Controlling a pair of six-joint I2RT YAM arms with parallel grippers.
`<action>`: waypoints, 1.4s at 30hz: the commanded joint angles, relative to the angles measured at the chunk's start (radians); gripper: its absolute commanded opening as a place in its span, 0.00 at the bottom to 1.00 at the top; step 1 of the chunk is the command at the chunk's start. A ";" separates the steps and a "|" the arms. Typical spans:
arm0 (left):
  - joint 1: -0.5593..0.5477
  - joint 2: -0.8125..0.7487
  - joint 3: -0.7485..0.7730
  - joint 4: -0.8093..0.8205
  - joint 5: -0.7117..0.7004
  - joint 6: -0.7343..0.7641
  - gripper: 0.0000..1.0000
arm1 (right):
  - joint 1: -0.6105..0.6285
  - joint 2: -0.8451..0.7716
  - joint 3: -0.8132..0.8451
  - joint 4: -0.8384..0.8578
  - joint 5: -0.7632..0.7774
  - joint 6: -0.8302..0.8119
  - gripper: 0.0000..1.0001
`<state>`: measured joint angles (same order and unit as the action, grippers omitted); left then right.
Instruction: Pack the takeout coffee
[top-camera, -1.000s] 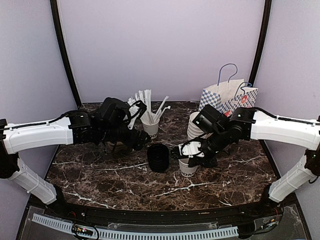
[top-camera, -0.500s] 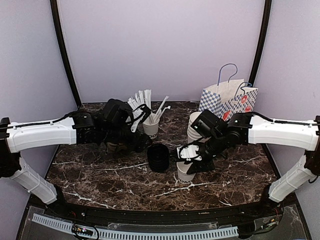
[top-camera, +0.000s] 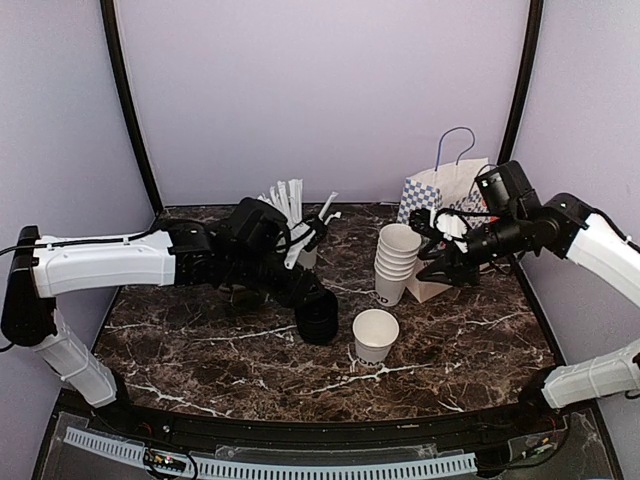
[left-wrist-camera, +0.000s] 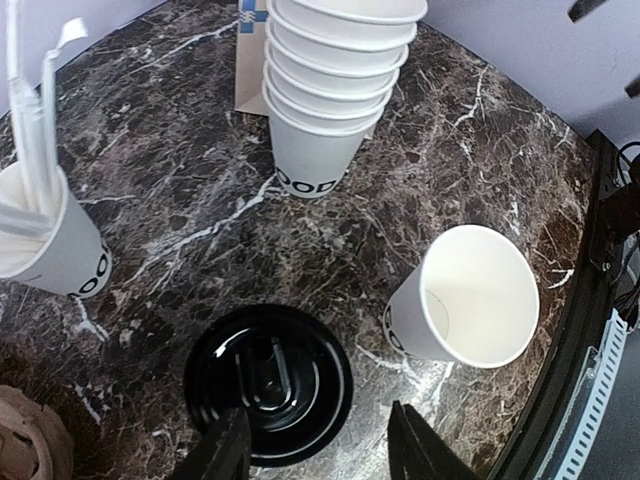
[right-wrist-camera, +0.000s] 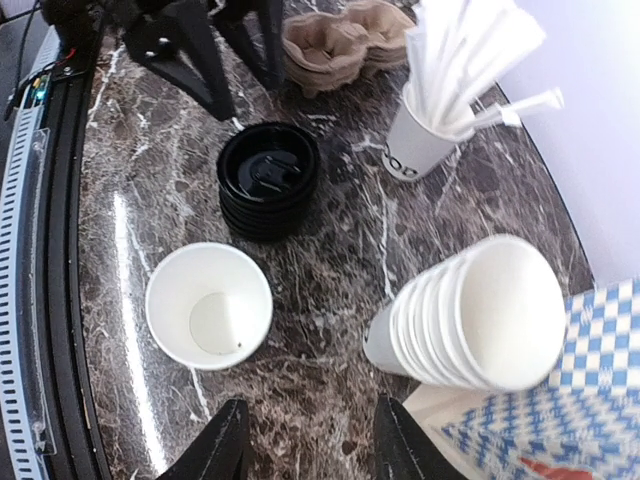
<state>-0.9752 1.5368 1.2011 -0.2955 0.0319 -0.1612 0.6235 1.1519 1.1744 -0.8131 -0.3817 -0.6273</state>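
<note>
Two grippers: the left gripper and the right gripper, both empty, each with its fingers partway apart.
left gripper: well above the marble table, at the near edge of the stack of lids. In its wrist view one finger overlaps the stack's rim and the other stands over bare marble. I cannot tell whether either one touches the stack.
right gripper: up off the table, next to the stack of cups and in front of the checked paper bag. Nothing lies between its fingers.
white paper cup: upright on the table, open and empty, with no lid on it. Dark lettering shows low on its side in the left wrist view. It stands just right of the lids and apart from them. It is near the left gripper on that gripper's right, and well apart from the right gripper, below it and to its left.
black lid: the top one of a stack of black lids, flat on the marble, directly under the left gripper's fingers.
cup of straws: behind the lids, beside the left arm.
pulp carrier: on the table behind the left gripper.
</note>
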 joint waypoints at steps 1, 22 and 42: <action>-0.067 0.106 0.112 -0.112 -0.048 -0.005 0.49 | -0.150 -0.085 -0.129 0.084 -0.134 0.062 0.42; -0.114 0.415 0.458 -0.442 -0.139 -0.215 0.45 | -0.312 -0.163 -0.334 0.239 -0.236 0.135 0.45; -0.114 0.457 0.506 -0.472 -0.180 -0.218 0.14 | -0.313 -0.184 -0.348 0.242 -0.229 0.131 0.46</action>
<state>-1.0893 2.0018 1.6630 -0.7364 -0.1276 -0.3782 0.3153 0.9867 0.8318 -0.6033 -0.5991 -0.4988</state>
